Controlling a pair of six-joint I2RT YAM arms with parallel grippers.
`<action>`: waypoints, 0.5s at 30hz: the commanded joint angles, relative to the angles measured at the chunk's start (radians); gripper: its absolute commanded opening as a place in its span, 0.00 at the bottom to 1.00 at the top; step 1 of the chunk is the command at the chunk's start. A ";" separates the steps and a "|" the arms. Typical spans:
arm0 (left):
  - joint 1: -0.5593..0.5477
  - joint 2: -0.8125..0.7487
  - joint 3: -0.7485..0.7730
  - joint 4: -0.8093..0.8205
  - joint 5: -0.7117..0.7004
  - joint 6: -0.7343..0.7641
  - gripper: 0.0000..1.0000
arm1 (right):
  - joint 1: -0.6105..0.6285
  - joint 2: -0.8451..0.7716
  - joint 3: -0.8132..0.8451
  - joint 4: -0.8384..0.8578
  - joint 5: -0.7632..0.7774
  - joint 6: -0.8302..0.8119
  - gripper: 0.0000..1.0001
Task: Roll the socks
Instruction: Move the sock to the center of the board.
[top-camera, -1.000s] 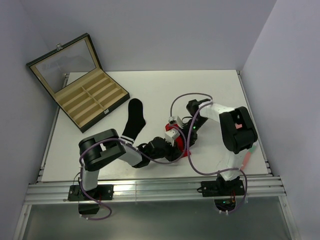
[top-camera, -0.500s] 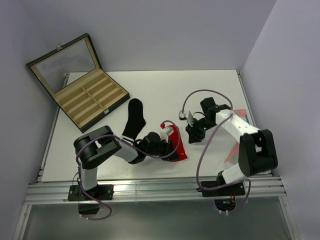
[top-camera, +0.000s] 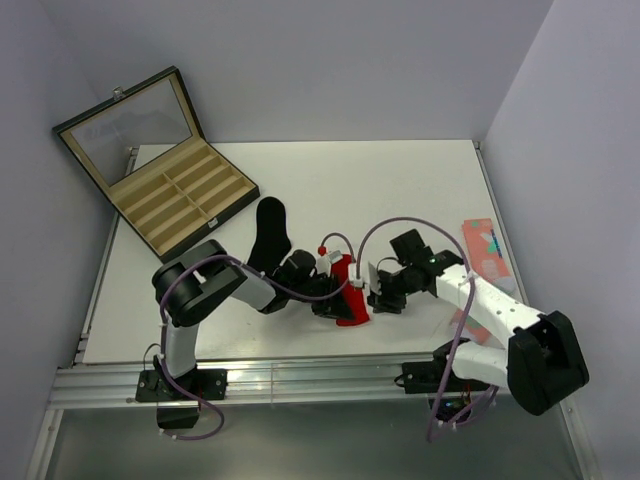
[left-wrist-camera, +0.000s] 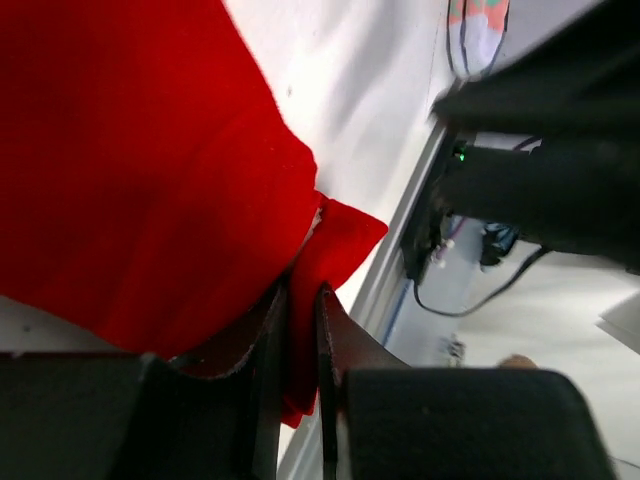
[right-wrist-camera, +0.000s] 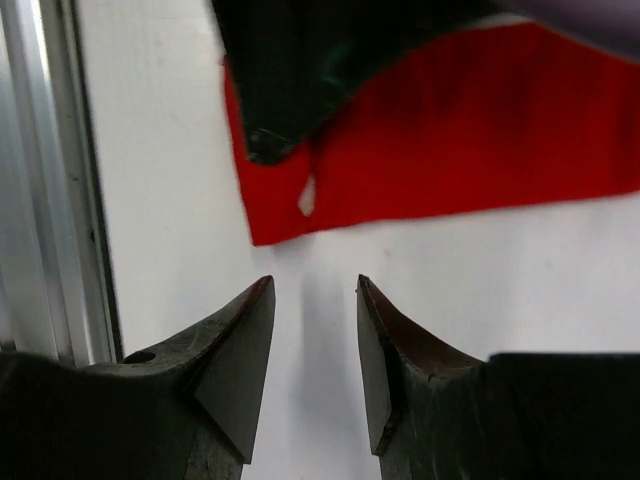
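The red sock (top-camera: 350, 298) lies on the white table (top-camera: 400, 190) near the front edge, between the two arms. My left gripper (top-camera: 326, 298) is shut on one folded edge of it; in the left wrist view the red sock (left-wrist-camera: 150, 150) fills the upper left of the frame and a fold is pinched between the left gripper (left-wrist-camera: 303, 292) jaws. My right gripper (top-camera: 377, 297) hovers open just right of the sock, empty; in its wrist view the right gripper (right-wrist-camera: 315, 285) sits just short of the red sock (right-wrist-camera: 480, 130) edge. The black sock (top-camera: 268, 232) lies flat behind the left arm, its near end hidden.
An open black box (top-camera: 170, 190) with tan compartments stands at the back left. A salmon-pink sock (top-camera: 484, 246) with green patches lies at the table's right edge. The metal rail (top-camera: 300, 375) runs along the front.
My right gripper rose a little beside the red sock with its jaws wider. The left gripper kept its grip and drew the sock slightly left.
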 joint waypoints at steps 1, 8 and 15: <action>0.020 0.035 -0.020 -0.142 0.064 -0.032 0.00 | 0.113 -0.059 -0.056 0.121 0.077 0.027 0.46; 0.049 0.037 -0.020 -0.161 0.080 -0.044 0.00 | 0.236 -0.033 -0.077 0.179 0.109 0.071 0.47; 0.058 0.060 -0.014 -0.142 0.092 -0.064 0.00 | 0.333 -0.031 -0.128 0.250 0.164 0.111 0.48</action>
